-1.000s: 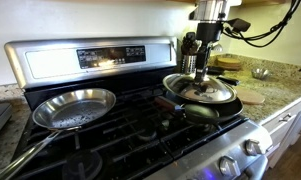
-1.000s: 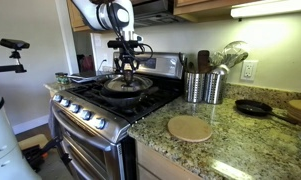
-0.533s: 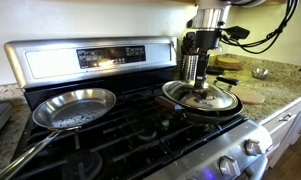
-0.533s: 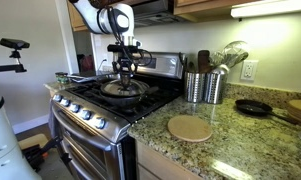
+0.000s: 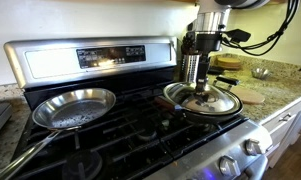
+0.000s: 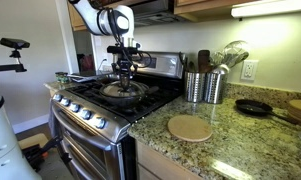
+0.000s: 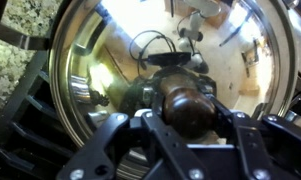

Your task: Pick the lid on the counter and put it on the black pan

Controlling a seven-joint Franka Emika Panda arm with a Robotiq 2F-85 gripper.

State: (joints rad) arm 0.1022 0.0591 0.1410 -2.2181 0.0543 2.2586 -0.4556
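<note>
Lid (image 5: 218, 100) sits level on the black pan (image 5: 202, 117) on the stove grate, rim over rim, so I judge placement done bar the release. Gripper (image 5: 199, 88) hangs vertical over the centre because the knob (image 7: 190, 108) is the only grab point. In the wrist view the 2 fingers (image 7: 140, 125) straddle the knob, close on either side; clamped or just off it, I cannot tell. The exterior views hide that gap but give context the wrist view lacks: steel pan (image 5: 75, 108) on the neighbouring burner, wooden board (image 6: 190, 127) well apart on the granite counter (image 6: 240, 140).
</note>
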